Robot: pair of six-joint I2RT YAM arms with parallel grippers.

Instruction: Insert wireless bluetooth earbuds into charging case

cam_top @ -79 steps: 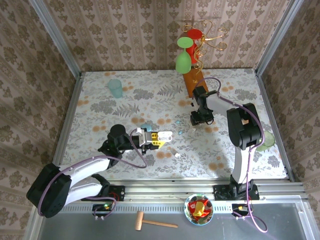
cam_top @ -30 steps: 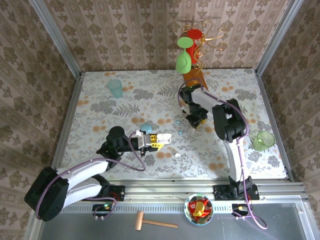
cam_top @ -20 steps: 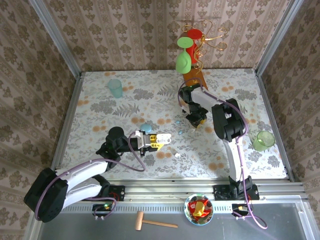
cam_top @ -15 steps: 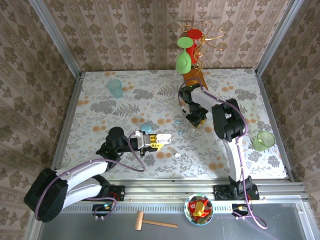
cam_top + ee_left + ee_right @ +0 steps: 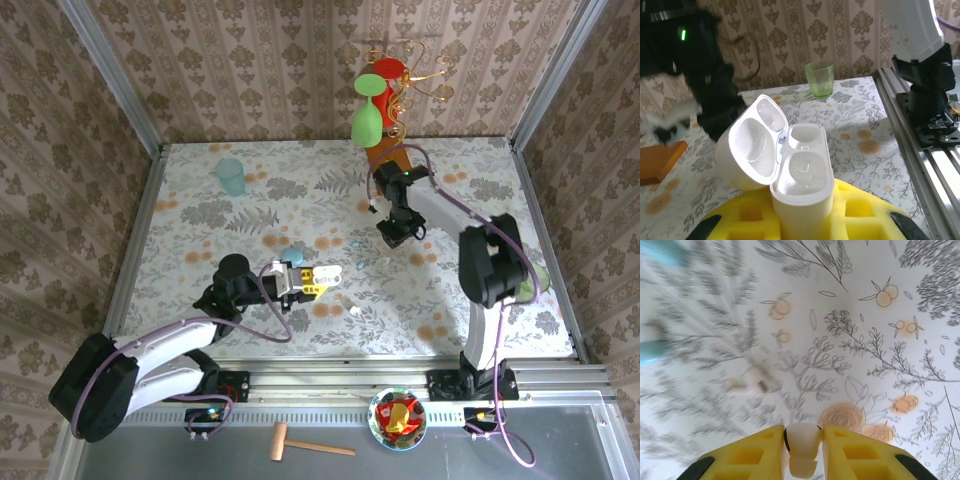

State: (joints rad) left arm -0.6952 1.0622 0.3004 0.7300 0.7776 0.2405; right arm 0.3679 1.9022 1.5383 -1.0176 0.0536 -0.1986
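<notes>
My left gripper (image 5: 318, 277) is shut on the white charging case (image 5: 802, 172), which stands upright between the yellow fingers (image 5: 865, 215). Its lid (image 5: 756, 140) hangs open to the left and both wells look bare. My right gripper (image 5: 392, 232) hovers over the table's centre right, shut on a white earbud (image 5: 802, 445) pinched between its yellow pads (image 5: 752, 452). A blurred white earbud (image 5: 757, 381) lies on the cloth below it. Another white bud (image 5: 353, 311) and a pale blue one (image 5: 359, 265) lie near the case (image 5: 327, 271).
A blue rounded case (image 5: 291, 255) sits just behind my left gripper. A teal cup (image 5: 231, 176) stands far left, a green cup (image 5: 820, 78) at the right edge. A stand of wine glasses (image 5: 372, 105) on an orange base (image 5: 385, 160) rises at the back.
My right arm's elbow has swung out to the right and now partly covers the green cup; its gripper stays over nearly the same spot. My left arm holds still.
</notes>
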